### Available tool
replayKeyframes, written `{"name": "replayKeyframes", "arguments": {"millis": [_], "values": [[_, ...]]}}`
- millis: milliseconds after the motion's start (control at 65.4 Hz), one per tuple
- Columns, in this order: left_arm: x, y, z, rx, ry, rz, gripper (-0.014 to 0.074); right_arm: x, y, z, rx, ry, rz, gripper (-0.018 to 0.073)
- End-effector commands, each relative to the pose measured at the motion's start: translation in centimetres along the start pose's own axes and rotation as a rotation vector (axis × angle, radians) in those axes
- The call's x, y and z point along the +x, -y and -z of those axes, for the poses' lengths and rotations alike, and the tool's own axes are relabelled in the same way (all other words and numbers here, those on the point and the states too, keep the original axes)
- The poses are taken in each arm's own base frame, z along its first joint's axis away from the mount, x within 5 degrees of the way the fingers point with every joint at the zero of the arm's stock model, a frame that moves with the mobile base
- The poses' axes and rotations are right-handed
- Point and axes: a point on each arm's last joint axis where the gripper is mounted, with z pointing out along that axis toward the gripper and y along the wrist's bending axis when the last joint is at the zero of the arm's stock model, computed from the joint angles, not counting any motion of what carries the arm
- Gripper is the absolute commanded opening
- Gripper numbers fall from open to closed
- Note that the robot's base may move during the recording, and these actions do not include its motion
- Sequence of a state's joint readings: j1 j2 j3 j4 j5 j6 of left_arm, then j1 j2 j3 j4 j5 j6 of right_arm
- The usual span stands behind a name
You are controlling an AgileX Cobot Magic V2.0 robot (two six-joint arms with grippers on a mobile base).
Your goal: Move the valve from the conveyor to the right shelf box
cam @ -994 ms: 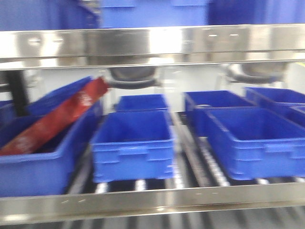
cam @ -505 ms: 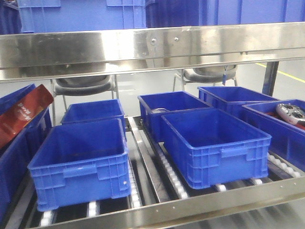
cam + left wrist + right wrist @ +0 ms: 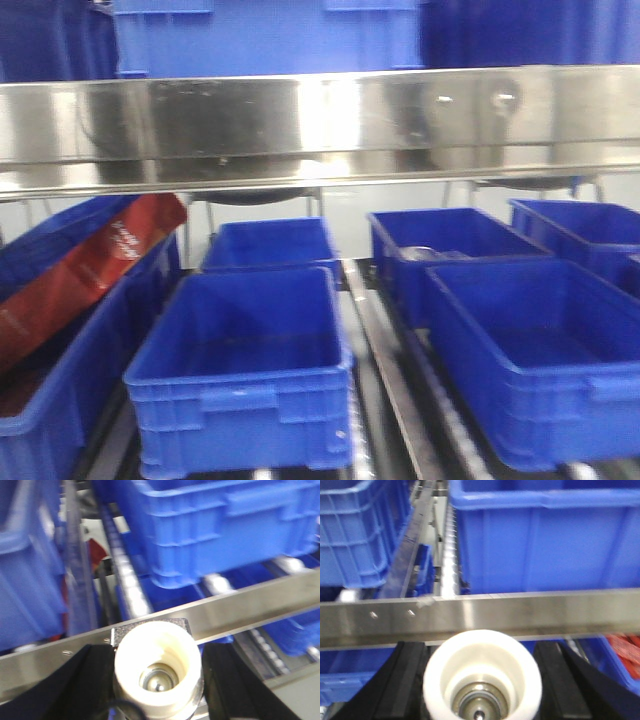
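A cream-white valve with a metal core sits between black fingers in the left wrist view; my left gripper is shut on it, just before the steel shelf rail. A second white valve fills the right wrist view, with my right gripper shut on it between black fingers, below the shelf rail. Blue shelf boxes stand behind the rails; the front right box looks empty. The conveyor is out of view.
Another empty blue box stands front centre, with more boxes behind. A red packet leans out of the left box. A steel upper shelf beam crosses overhead. Roller tracks run between the boxes.
The front view has swung: the boxes now sit further right and closer than half a second ago. The far-right box with a grey item has left the frame.
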State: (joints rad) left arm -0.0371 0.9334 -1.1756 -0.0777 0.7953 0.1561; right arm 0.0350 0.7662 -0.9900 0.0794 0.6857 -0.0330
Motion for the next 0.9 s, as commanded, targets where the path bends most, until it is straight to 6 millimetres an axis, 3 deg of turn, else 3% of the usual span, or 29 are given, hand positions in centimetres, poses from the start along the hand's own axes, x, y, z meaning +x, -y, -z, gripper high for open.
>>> {"name": "replayKeyframes", "arguments": {"millis": [0,887], "values": [[-0.86,0.03,0.62,-0.003,0.077,0.007,-0.0111,-1.13,0.0,0.67,0.004,0.101,0.005,-0.0154],[-0.86,0.03,0.62,-0.003,0.077,0.007,-0.0111,-1.13,0.0,0.67,0.004,0.101,0.005,-0.0154]]}}
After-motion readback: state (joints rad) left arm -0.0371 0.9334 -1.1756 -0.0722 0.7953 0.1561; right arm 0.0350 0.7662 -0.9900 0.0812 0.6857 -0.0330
